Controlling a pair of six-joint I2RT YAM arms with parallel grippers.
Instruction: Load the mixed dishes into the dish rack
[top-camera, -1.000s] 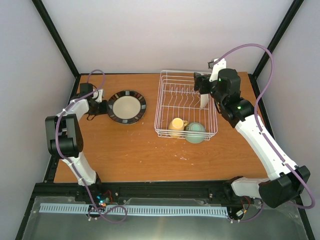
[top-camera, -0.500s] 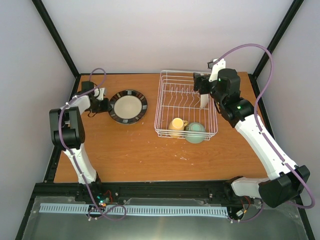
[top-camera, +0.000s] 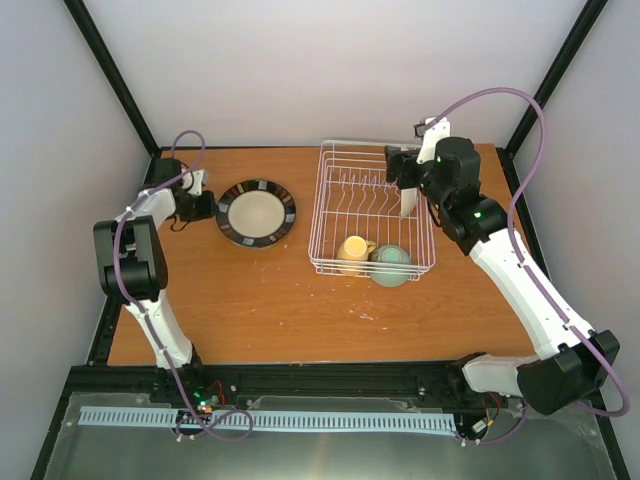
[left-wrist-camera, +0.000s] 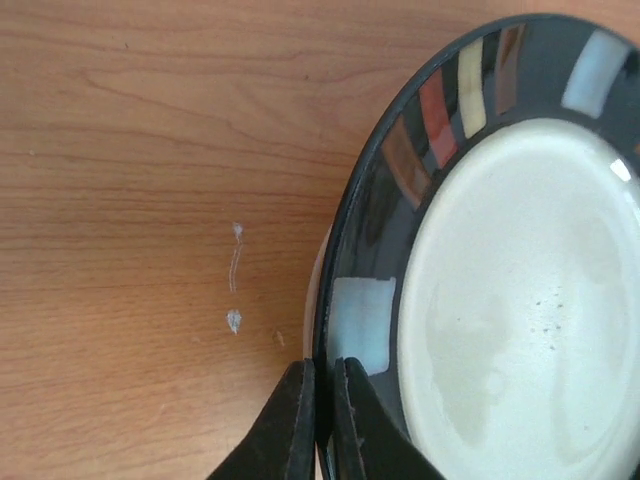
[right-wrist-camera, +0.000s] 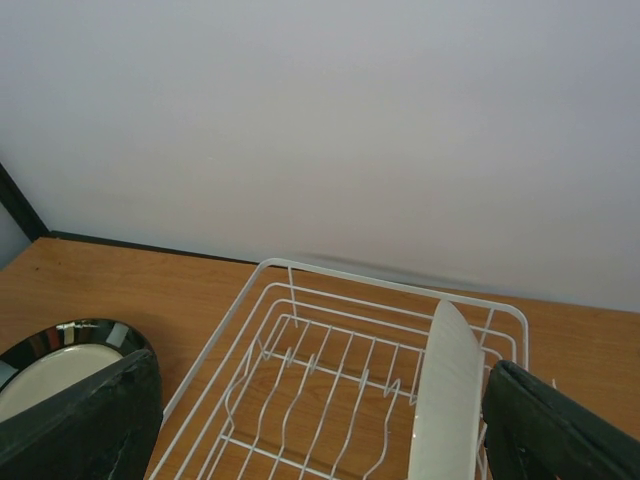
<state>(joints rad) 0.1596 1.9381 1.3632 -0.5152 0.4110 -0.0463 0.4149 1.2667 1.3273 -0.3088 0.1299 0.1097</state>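
Note:
The cream plate with dark rim (top-camera: 257, 212) lies on the table at the left. My left gripper (top-camera: 207, 205) is shut on its left rim, which shows close up in the left wrist view (left-wrist-camera: 500, 300) with the gripper (left-wrist-camera: 322, 400) pinching the edge. The white wire dish rack (top-camera: 325, 200) holds a yellow mug (top-camera: 352, 250) and a pale green bowl (top-camera: 391, 264) at its near end. A white plate (top-camera: 408, 200) stands upright in its far right part. My right gripper (top-camera: 405, 165) is open above that plate (right-wrist-camera: 450, 400), its jaws wide apart (right-wrist-camera: 322, 370) and holding nothing.
The rack's prongs (right-wrist-camera: 330, 350) left of the white plate hold nothing. A black frame rail (top-camera: 120, 90) and pale walls close the table at the back and sides. A pink plate's edge shows under the dark-rimmed plate; a mint plate is out of view.
My left gripper has shifted a little toward the back, and the dark-rimmed plate has moved slightly right. The right arm has not moved.

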